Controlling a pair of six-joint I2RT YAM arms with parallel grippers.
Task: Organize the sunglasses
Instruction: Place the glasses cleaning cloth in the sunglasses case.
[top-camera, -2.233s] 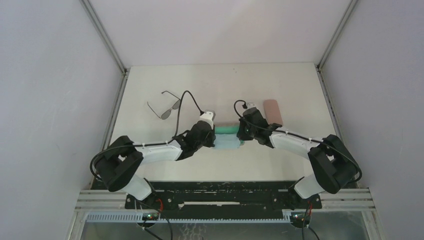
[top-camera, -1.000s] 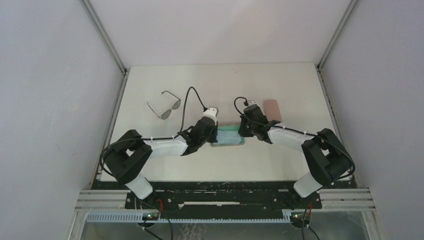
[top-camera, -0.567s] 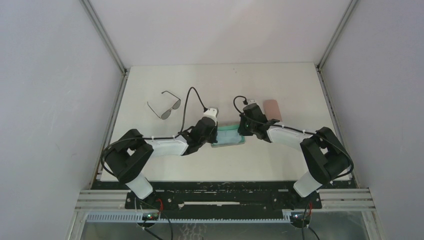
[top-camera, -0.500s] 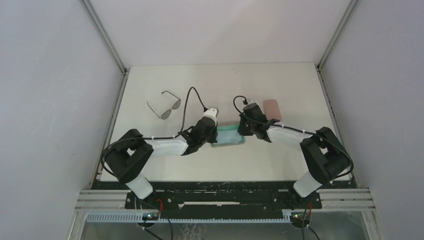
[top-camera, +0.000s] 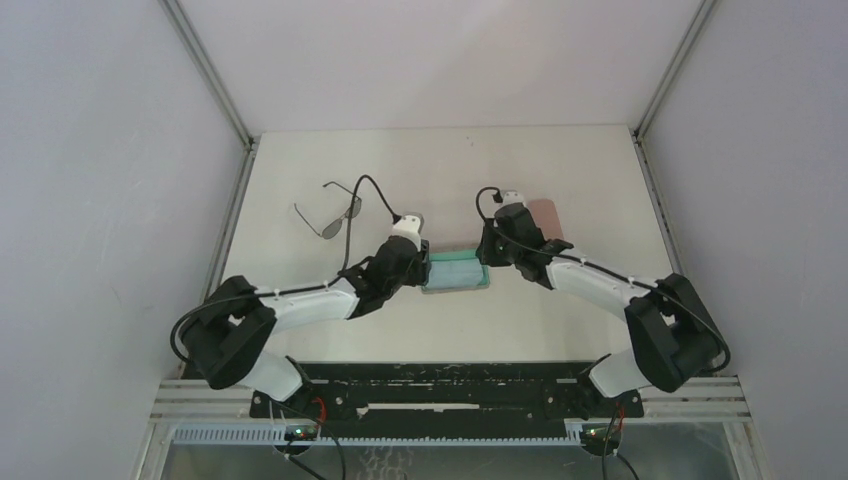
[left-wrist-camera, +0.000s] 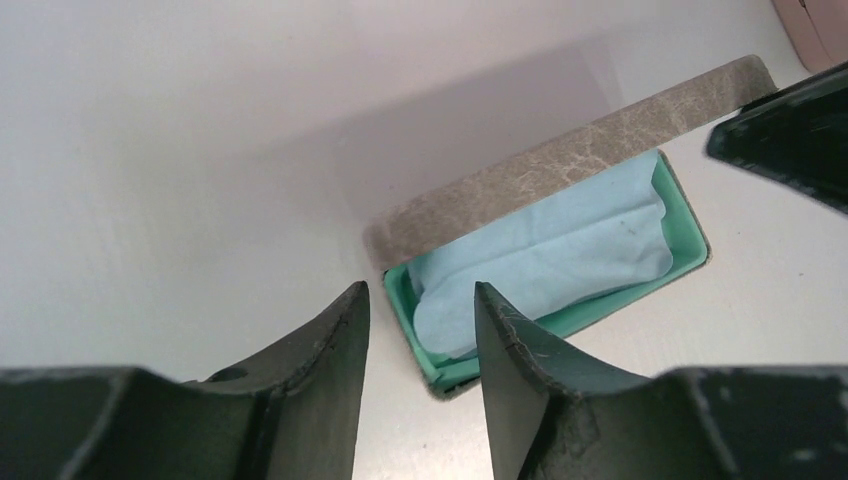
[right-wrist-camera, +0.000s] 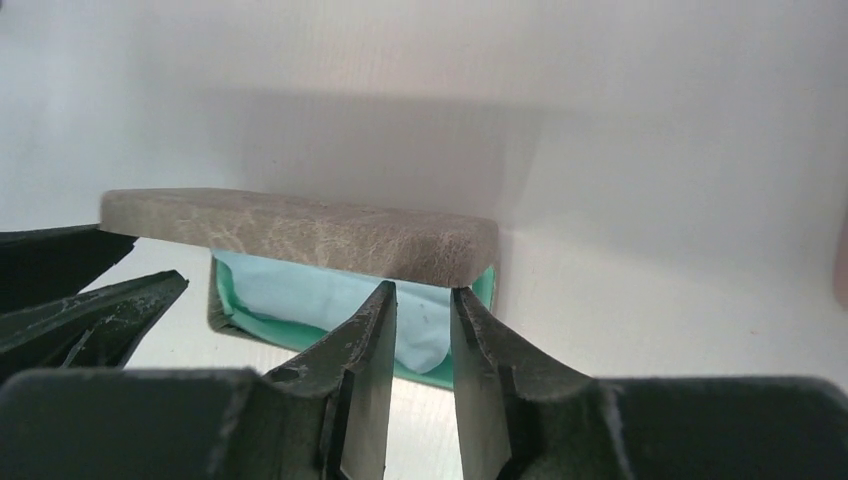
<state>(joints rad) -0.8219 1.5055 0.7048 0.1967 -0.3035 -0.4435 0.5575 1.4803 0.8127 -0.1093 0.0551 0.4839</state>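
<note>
The open case (top-camera: 455, 271) lies mid-table with a gripper at each end, the left gripper (left-wrist-camera: 420, 295) and the right gripper (right-wrist-camera: 423, 290), so both ends are blocked. Its raised lid (right-wrist-camera: 300, 236) stands along the back of the tray (a blue cloth (left-wrist-camera: 545, 255) fills it), leaving it open from above. The pink case (top-camera: 549, 212) lies just behind the right gripper. The left arm's cable (top-camera: 362, 188) loops beside the sunglasses (top-camera: 328, 214). The table (top-camera: 450, 155) offers open passage along its far strip.
</note>
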